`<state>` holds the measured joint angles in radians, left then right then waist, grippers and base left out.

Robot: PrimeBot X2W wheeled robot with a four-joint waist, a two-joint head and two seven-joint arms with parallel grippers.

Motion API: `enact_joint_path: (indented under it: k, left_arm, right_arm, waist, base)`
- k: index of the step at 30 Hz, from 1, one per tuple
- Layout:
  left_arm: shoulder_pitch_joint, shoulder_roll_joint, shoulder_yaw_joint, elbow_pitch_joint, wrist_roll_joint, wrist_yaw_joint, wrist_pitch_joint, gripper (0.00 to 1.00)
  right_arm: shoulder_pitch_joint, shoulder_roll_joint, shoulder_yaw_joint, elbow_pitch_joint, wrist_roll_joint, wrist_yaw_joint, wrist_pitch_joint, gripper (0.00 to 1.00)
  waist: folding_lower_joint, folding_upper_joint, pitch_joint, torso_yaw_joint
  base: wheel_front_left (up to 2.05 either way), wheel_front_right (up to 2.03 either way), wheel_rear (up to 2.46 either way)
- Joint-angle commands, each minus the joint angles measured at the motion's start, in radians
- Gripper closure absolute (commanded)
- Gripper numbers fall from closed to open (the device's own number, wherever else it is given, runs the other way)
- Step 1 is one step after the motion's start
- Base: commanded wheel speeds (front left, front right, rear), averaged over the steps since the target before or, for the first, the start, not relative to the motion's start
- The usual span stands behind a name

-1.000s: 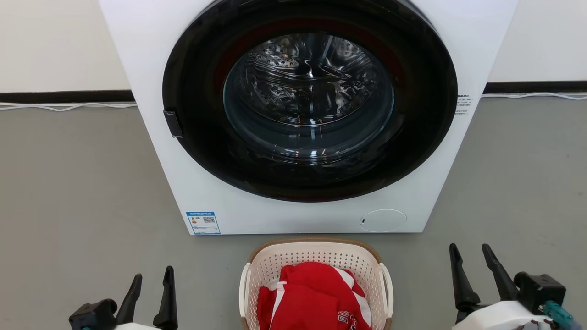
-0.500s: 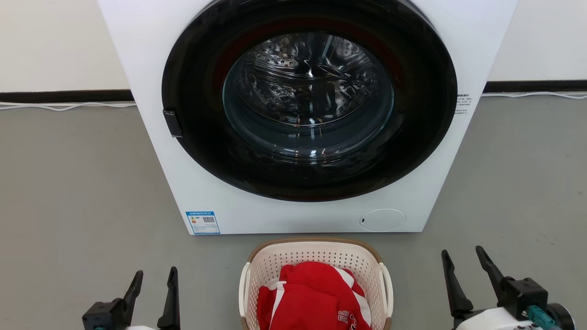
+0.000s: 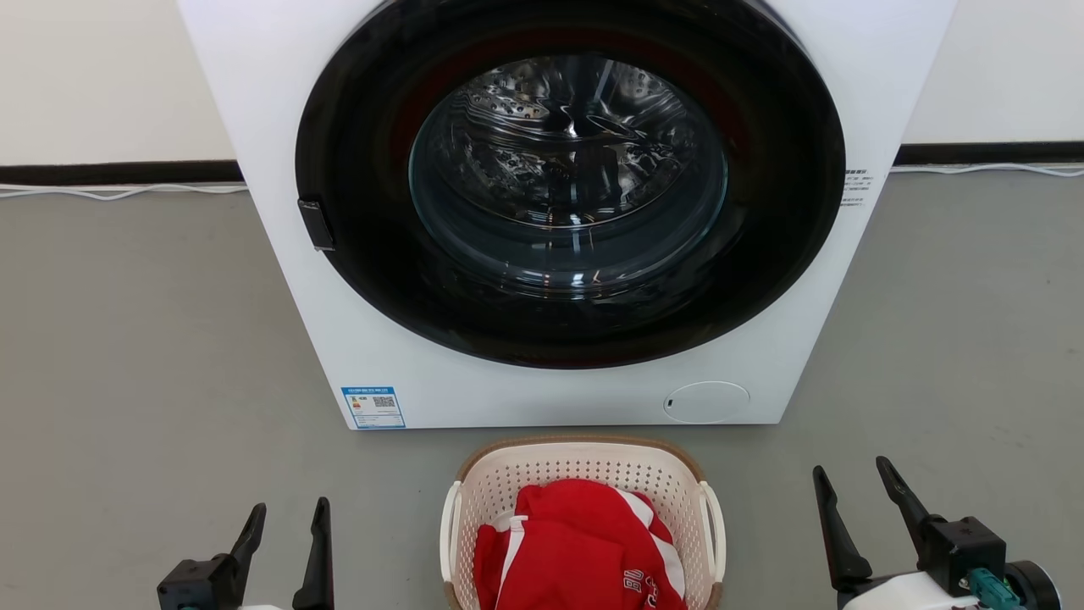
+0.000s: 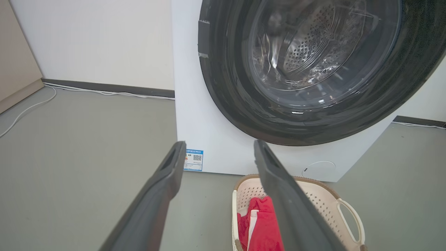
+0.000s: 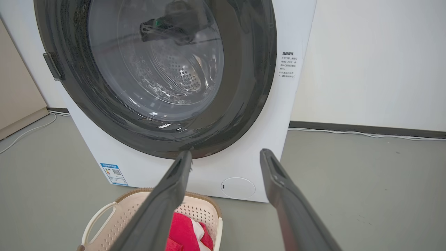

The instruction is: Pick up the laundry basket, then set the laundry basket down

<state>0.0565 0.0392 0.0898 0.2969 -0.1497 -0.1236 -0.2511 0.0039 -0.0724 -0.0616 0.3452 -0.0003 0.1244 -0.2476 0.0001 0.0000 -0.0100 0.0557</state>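
I see my left pincer (image 3: 289,507) and right pincer (image 3: 850,468): each has two long tapered fingers (image 4: 156,202), dark grey, slotted near the tip, on a chunky black block (image 3: 961,540). White wrist shell (image 3: 898,590) on the right, teal connector (image 3: 982,584).

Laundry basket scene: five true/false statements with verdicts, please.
1. The laundry basket sits on the floor in front of the washer. True.
2. The basket is empty. False: a red and white garment lies in it.
3. The left tool and the right tool are both open, one on each side of the basket. True.
4. The right tool grips a basket handle. False: it holds nothing and is apart from the basket.
5. The washer stands open. False: its round door is shut.
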Motion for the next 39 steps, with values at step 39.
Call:
enact_joint_path:
  k: [39]
  left_arm:
    - [-0.576, 0.013, -0.270, 0.530, -0.176, -0.007, -0.011, 0.00]
  right_arm:
    - [-0.553, 0.019, -0.081, 0.553, -0.117, 0.006, -0.014, 0.00]
  waist:
    - [-0.0001, 0.0000, 0.506, 0.040]
  base:
    - [0.00, 0.00, 0.00]
